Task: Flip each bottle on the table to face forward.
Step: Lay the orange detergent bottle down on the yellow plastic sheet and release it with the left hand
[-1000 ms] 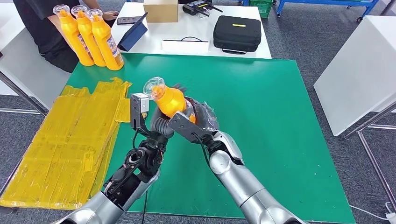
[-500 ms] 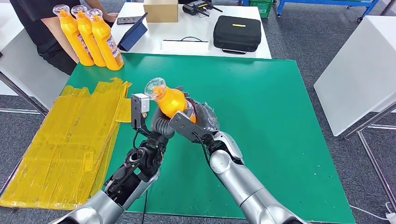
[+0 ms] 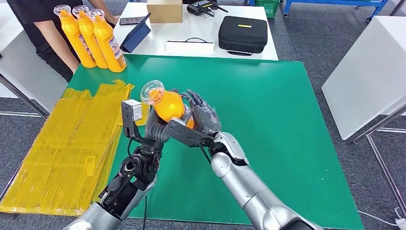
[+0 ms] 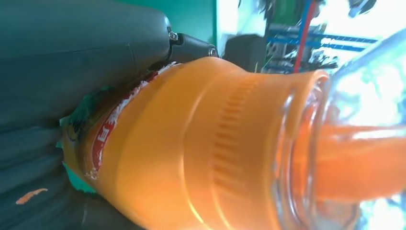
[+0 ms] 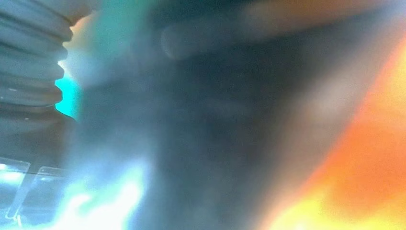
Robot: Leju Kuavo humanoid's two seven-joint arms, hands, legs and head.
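One orange bottle [image 3: 168, 104] is held above the green mat [image 3: 287, 120]: left hand [image 3: 155, 128] gripping its lower body, right hand [image 3: 203, 117] open beside it. Three more bottles [image 3: 93, 38] are standing at the mat's far-left corner.

The head view looks down and forward from high over the green tabletop [image 3: 287, 120], while both wrist views sit pressed close against the orange bottle [image 3: 170, 105], the one thing all three share, the right one blurred.
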